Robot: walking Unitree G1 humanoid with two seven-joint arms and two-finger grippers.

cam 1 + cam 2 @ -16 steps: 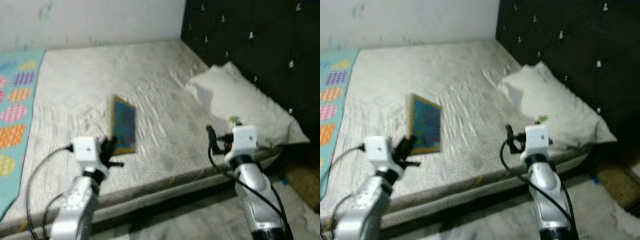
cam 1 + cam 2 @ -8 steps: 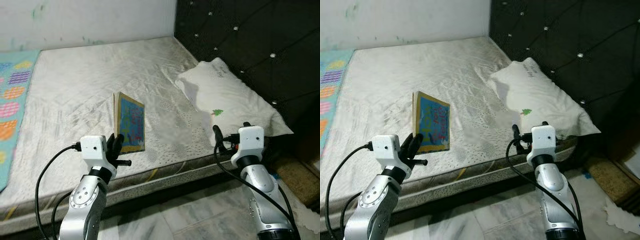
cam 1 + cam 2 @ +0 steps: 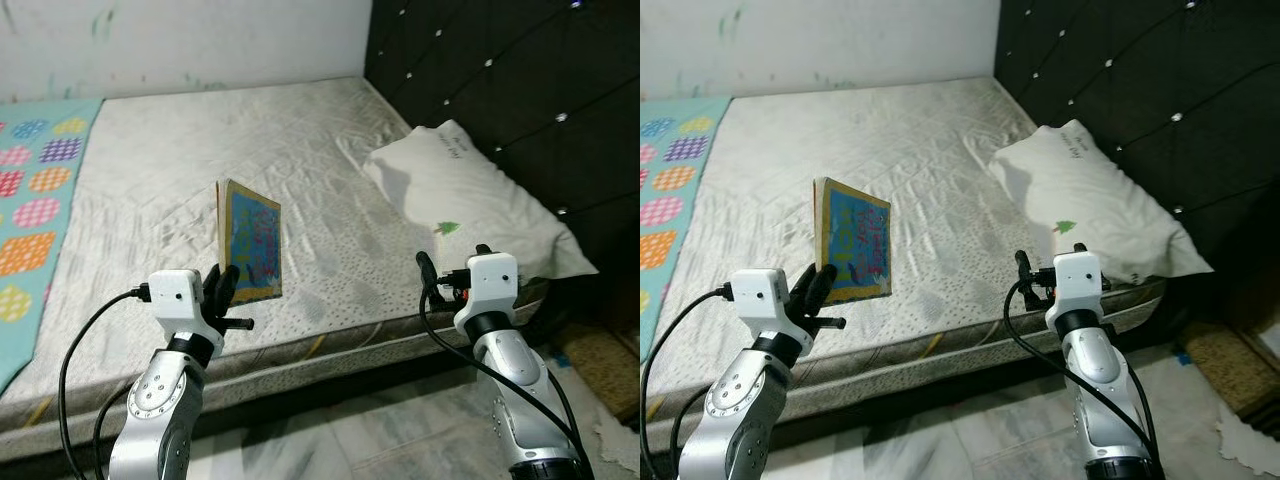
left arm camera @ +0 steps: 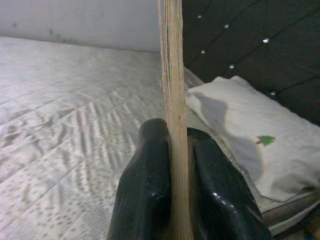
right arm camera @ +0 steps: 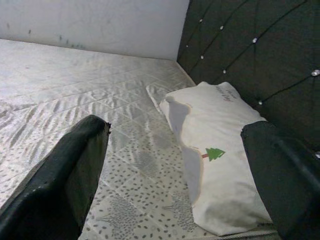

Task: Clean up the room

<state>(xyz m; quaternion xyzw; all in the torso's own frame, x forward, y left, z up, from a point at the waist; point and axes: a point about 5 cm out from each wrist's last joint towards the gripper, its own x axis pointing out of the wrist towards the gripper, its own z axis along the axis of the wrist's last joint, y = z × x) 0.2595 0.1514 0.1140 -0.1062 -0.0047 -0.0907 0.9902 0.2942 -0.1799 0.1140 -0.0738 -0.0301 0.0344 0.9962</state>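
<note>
— Left wrist view first: what's your left tool (image 4: 172,200) doing?

— It's clenched on the book (image 3: 250,247), one black finger (image 4: 142,190) on each side of the lower edge. I'm holding the book upright, long axis vertical, colourful cover facing my right, up off the bed (image 3: 300,160) near its front edge.

— And the right tool (image 5: 175,175)?

— Released, fingers wide apart, hovering at the bed's edge just in front of the pillow (image 3: 470,200), well apart from the book. My left arm is the one that matters.

— Where can the book go?

— I judge it needs a proper home away from the mattress. Around me: a patterned blanket (image 3: 35,210) on my left, a dark tufted headboard (image 3: 520,90) on my right, tiled floor (image 3: 380,440) below.
</note>
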